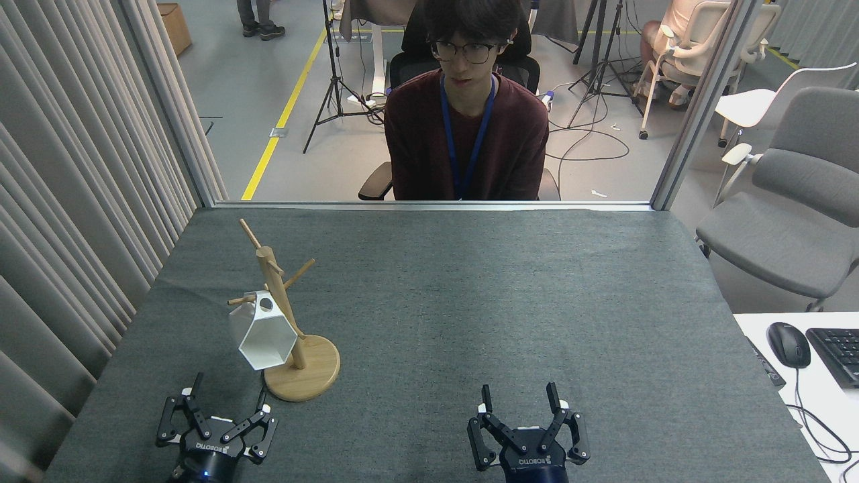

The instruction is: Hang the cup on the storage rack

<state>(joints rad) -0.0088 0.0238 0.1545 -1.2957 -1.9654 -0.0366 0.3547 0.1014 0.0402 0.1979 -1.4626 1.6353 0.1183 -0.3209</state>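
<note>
Left hand (pixel 216 419) is seen low at the near left edge of the bench (pixel 470 282), fingers spread wide, nothing held, clear of the cup. Just beyond it the cup (pixel 263 337) hangs off the storage rack (pixel 282 315) — white, faceted, hexagonal rim tilted toward the viewer and downward, hollow interior shown. The pierced tab (pixel 266 304) sits at the top against the pole; it appears to be threaded on a thin peg, though the exact peg cannot be told. The cup is judged light and rigid, probably thin plastic or printed shell, smooth and a bit slippery on the flat facets, not soft. If it must be retaken, hold is best taken across two opposite facets near the rim, tab left free — the tab looks like the weakest part. The rack is light unfinished wood: a round pole, leaning slightly in this view, slim angled pegs, a flat disc base resting on the bench. It is judged stiff but easy to tip if the pegs are nudged sideways. The bench is covered in dark grey felt-like cloth, matte, slightly wrinkled at the left edge. Right hand (pixel 518 409) is seen low at near centre-right, fingers spread, empty, well apart from rack and cup. The task is judged essentially done.
</note>
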